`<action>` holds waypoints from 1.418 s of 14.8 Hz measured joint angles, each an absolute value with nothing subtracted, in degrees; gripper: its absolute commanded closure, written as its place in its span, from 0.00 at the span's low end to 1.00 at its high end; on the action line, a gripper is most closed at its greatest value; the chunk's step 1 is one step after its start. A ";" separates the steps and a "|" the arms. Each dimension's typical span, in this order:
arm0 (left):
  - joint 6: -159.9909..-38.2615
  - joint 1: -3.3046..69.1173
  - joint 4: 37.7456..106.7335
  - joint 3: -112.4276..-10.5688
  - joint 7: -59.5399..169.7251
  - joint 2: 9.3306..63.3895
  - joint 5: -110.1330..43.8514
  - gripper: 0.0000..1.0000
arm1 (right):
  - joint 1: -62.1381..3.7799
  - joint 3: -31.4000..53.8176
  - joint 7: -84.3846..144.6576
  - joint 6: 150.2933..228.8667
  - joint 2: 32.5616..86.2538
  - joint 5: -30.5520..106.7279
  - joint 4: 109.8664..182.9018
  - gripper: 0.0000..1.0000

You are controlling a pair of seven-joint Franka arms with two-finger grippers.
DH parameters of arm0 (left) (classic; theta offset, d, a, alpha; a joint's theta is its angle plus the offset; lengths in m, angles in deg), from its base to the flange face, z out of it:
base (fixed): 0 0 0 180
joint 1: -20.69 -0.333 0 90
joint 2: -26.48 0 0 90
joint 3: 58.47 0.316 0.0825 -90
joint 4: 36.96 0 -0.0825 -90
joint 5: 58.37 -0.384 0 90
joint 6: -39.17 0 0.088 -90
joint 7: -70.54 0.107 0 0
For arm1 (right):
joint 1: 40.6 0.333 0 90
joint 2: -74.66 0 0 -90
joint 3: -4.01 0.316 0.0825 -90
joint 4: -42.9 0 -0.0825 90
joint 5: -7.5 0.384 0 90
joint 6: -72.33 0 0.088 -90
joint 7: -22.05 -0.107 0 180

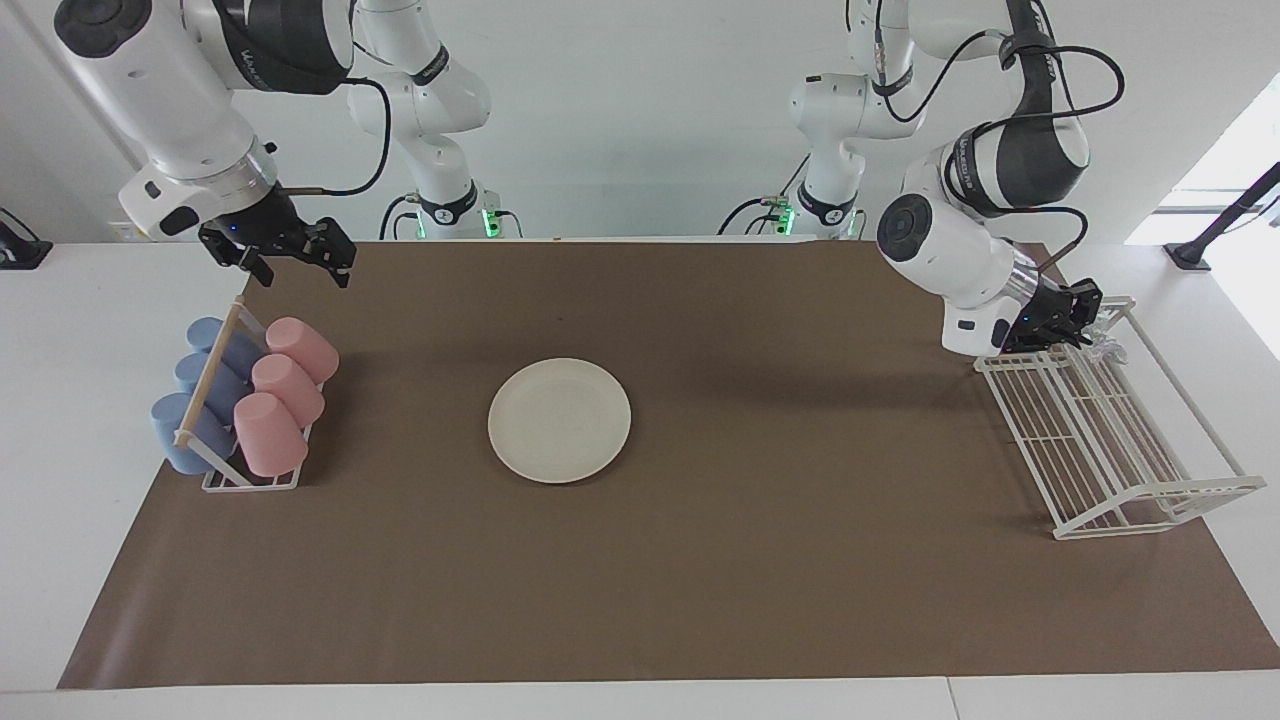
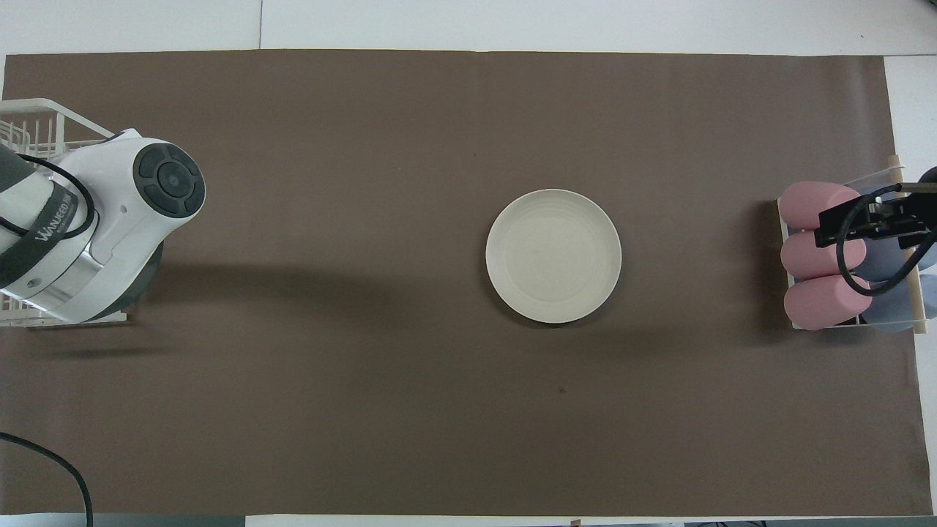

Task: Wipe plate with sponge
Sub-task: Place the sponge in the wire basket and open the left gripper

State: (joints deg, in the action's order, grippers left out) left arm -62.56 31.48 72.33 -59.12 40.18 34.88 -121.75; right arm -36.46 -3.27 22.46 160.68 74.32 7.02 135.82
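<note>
The cream-white plate (image 1: pixel 559 420) lies flat on the brown mat near the table's middle, bare, and also shows in the overhead view (image 2: pixel 553 255). My left gripper (image 1: pixel 1072 318) is low over the end of the white wire rack nearest the robots. The silvery sponge (image 1: pixel 1106 349) is a small wad right at its tip, on or just above the rack's wires. I cannot tell if it is held. In the overhead view the left arm's body hides that gripper and the sponge. My right gripper (image 1: pixel 293 262) is open and empty above the cup rack, and shows in the overhead view (image 2: pixel 875 219).
A white wire rack (image 1: pixel 1110 450) stands at the left arm's end of the table (image 2: pixel 44 117). A cup rack (image 1: pixel 215 478) with pink and blue cups lying in it stands at the right arm's end (image 2: pixel 827 256). A brown mat (image 1: pixel 700 580) covers the table.
</note>
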 measured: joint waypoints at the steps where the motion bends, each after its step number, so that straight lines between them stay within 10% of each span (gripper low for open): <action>1: -62.94 31.43 72.24 -59.11 38.35 35.98 -122.54 1.00 | -36.46 -3.36 22.47 160.96 74.32 7.02 135.83 0.00; 9: -66.85 29.77 72.03 -59.11 32.18 38.78 -123.41 1.00 | -36.73 -3.74 22.47 162.43 74.32 7.02 135.83 0.00; 11: -67.11 29.77 72.02 -59.19 31.38 38.78 -123.41 0.72 | -36.78 -3.80 22.50 162.51 74.32 7.02 135.83 0.00; 13: -67.16 29.58 72.02 -59.18 31.13 38.78 -123.41 0.00 | -36.73 -3.79 22.53 162.51 74.32 7.02 135.83 0.00; 21: -68.30 29.21 71.91 -59.21 31.10 38.78 -122.98 0.00 | -36.47 -3.68 22.56 162.52 74.32 7.02 135.83 0.00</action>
State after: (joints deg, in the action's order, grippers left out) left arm -68.30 29.21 71.91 -59.21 31.10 38.78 -122.98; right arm -36.47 -3.68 22.56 162.52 74.32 7.02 135.83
